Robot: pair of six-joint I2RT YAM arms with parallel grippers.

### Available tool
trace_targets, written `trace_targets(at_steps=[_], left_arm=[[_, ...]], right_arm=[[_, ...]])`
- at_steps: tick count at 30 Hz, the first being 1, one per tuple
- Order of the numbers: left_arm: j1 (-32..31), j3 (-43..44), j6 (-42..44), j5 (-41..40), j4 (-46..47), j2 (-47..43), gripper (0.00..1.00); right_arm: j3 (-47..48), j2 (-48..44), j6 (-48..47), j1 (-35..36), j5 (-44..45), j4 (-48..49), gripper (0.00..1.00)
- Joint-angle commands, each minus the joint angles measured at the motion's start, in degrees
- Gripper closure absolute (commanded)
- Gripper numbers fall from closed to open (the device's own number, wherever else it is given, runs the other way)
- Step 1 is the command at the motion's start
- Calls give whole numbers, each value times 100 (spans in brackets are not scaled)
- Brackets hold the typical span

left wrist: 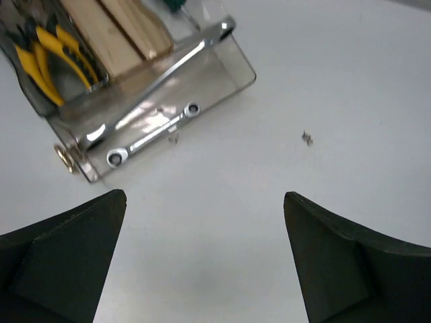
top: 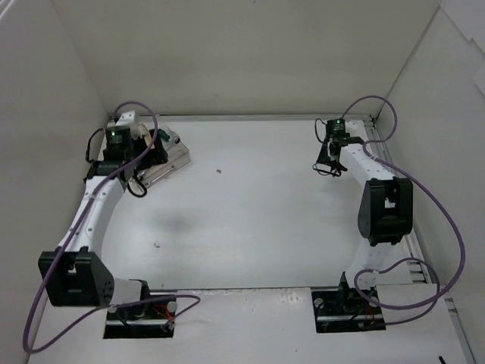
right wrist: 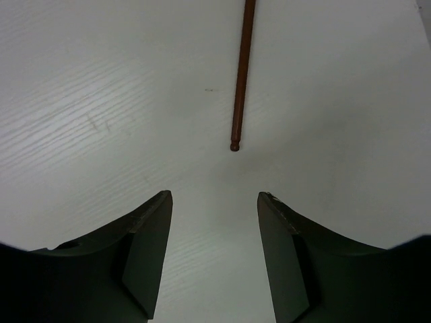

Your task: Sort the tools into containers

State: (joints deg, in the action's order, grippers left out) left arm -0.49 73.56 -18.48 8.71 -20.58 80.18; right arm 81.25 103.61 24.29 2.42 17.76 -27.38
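In the left wrist view the clear organiser tray [left wrist: 225, 57] lies ahead and to the left. Yellow-handled pliers [left wrist: 47, 57] rest in a far compartment. A slim silver wrench [left wrist: 151, 134] lies in the nearest compartment, and a bit of the green screwdriver handle [left wrist: 176, 5] shows at the top edge. My left gripper [left wrist: 205, 202] hovers wide open over bare table just short of the tray, holding nothing. In the right wrist view a thin reddish-brown hex key [right wrist: 241, 74] lies on the table, its ball end just ahead of my right gripper [right wrist: 215, 195]. That gripper is open, with nothing between the fingers.
From above, the tray [top: 180, 157] sits at the far left against the enclosure's white walls. A small speck [top: 219, 170] lies mid-table and another [top: 157, 244] nearer the left arm. Tiny bits [left wrist: 307, 138] lie right of the tray. Purple cables [top: 424, 205] loop beside the arms.
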Motion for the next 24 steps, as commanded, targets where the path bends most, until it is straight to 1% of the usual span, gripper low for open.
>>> trace_targets(at_steps=[1, 2, 3, 4, 5, 9, 11, 13, 16, 22, 23, 24], left_arm=[[-187, -595, -322, -62, -305, -766, 0], [-345, -710, -349, -71, -376, -915, 0], [-407, -842, -375, -80, -429, -1265, 0], [-460, -1061, -384, -89, -534, -1434, 0], [-548, -1185, -419, -97, -587, -1618, 0], [-610, -1896, -472, -97, -684, -2592, 0], [-610, -2108, -499, -98, -693, -2980, 0], [-662, -2319, -525, -106, -754, -3157, 0], [-663, -2443, -543, -106, -842, -3325, 0], [-663, -2417, -464, -185, -983, -3211, 0], [-663, -2399, -429, -194, -1027, -3202, 0], [-663, -2390, -411, -212, -1027, -3193, 0]], right_arm=[[575, 254, 225, -452, 44, 39, 50], [741, 369, 199, -487, 9, 48, 50], [830, 475, 199, -575, -9, 39, 50], [909, 693, 164, -619, -61, 5, 50], [1075, 791, 146, -663, -227, -5, 51], [1550, 1475, -21, -813, -466, -188, 53], [1823, 1809, -117, -865, -536, -277, 54], [2016, 1986, -179, -918, -607, -382, 55], [2166, 2233, -232, -997, -721, -426, 59], [2281, 2497, -337, -1120, -861, -523, 64], [2281, 2541, -381, -1147, -905, -541, 68], [2307, 2567, -469, -1138, -958, -602, 69]])
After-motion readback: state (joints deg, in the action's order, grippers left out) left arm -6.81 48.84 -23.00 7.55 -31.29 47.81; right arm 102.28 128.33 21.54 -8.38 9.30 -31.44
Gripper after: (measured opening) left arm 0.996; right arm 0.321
